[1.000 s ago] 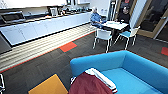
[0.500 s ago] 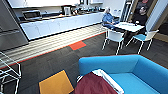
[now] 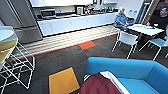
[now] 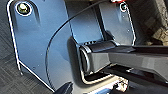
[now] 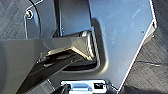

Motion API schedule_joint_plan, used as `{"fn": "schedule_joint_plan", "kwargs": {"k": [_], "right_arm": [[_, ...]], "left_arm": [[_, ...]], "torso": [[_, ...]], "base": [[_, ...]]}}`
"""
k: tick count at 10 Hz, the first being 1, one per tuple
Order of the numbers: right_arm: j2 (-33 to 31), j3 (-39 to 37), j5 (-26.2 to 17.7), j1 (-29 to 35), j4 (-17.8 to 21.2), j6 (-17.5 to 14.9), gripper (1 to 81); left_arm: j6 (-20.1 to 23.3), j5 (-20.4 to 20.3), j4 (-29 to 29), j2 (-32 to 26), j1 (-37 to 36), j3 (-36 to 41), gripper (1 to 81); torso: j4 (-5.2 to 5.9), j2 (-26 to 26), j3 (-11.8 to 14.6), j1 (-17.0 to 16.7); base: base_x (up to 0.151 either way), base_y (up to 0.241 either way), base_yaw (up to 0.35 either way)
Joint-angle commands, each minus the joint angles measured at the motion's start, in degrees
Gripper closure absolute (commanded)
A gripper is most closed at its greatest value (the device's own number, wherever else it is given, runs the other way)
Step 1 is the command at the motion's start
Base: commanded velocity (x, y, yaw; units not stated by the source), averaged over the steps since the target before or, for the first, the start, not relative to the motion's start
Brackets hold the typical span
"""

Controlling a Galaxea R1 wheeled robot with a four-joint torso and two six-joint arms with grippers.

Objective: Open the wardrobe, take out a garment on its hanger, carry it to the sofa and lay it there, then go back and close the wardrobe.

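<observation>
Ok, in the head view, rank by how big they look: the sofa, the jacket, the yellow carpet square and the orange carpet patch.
1. sofa
2. and 3. jacket and yellow carpet square: look alike, both cut off at the picture's edge, so unranked.
4. orange carpet patch, though it lies farther from the camera.

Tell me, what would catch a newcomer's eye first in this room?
Probably the bright blue sofa low in the head view, with a maroon jacket with white trim lying on it. Next, the yellow-orange carpet square and smaller red one on the dark floor, and two people seated at a white table at the far right.
</observation>
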Motion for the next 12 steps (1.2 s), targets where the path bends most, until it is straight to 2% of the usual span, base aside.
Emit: {"fn": "schedule_joint_plan", "kwargs": {"k": [1,12], "right_arm": [[0.6,0.3,-3.9,0.6,-0.2,-0.2,1.0],[0.7,-0.6,-3.9,0.4,0.1,0.0,1.0]], "left_arm": [[0.0,1.7,0.8,-0.2,-1.0,0.2,1.0],[0.2,1.7,0.8,0.2,-1.3,0.2,1.0]], "torso": [[0.00,0.0,0.0,0.1],[0.00,0.0,0.0,0.1]], "base": [[0.000,0.000,0.267],[0.000,0.000,0.225]]}}
